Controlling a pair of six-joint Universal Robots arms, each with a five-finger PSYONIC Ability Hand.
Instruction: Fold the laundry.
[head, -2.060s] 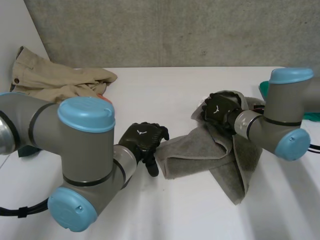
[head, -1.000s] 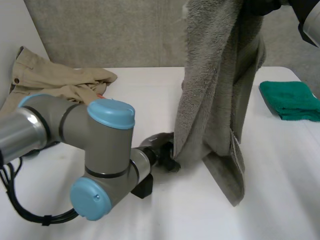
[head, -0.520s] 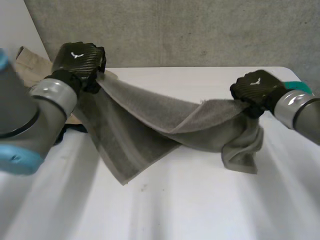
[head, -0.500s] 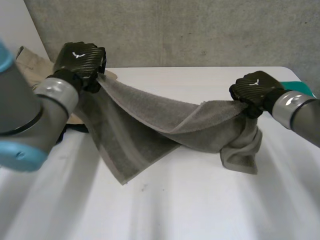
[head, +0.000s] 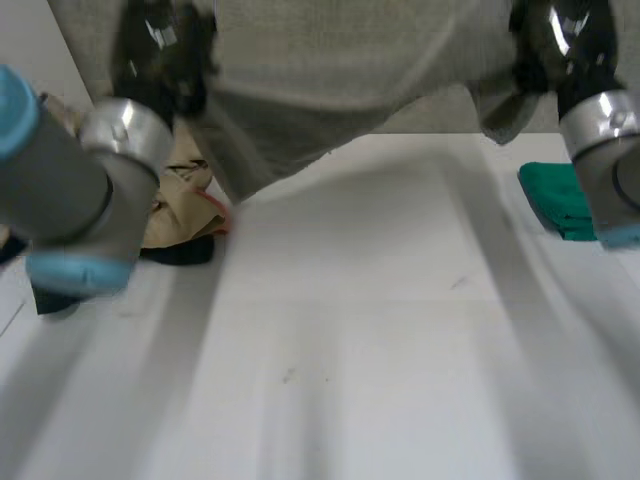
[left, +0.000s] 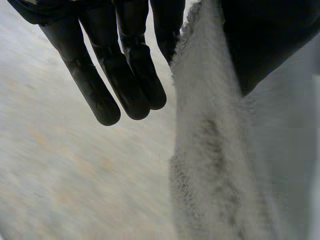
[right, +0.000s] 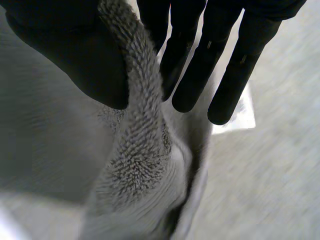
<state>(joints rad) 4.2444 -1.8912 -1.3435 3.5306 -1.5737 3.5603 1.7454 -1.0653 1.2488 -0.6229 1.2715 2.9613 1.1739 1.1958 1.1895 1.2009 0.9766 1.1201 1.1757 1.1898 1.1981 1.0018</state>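
Note:
A grey towel (head: 340, 60) hangs stretched between my two raised hands, high above the white table (head: 350, 330). My left hand (head: 160, 50) holds its left upper end and my right hand (head: 560, 40) its right upper end. In the left wrist view the towel's edge (left: 210, 150) is pinched between the thumb and the straight fingers (left: 125, 75). The right wrist view has a thick fold of towel (right: 135, 125) caught between the thumb and the fingers (right: 225, 60). The towel's lower corner dangles near the left arm.
A crumpled tan garment (head: 180, 190) lies at the table's left, with something dark (head: 180, 250) beside it. A folded green cloth (head: 560, 200) sits at the right edge. A grey wall stands behind the table.
Both hands have risen sharply with the towel. It sagged low over the table between them before; now it is spread high and off the table.

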